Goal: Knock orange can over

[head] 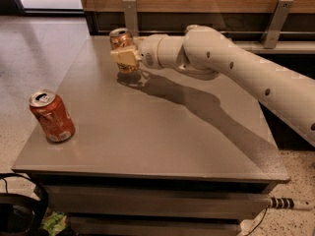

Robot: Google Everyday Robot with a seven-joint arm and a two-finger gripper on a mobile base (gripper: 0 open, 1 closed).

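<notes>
The orange can [120, 39], copper-toned with a silver top, stands near the far left edge of the grey table [162, 141] and leans slightly to the left. My gripper [126, 58] is at the can's front and right side, pressed against its middle, and covers part of it. The can's base shows just below the gripper. My white arm [221, 63] reaches in from the right across the back of the table.
A deeper red-orange can [52, 116] with white markings stands upright near the table's front left edge. A wooden wall with metal brackets [130, 14] runs behind the table. Black headphones [19, 210] lie on the floor at the lower left.
</notes>
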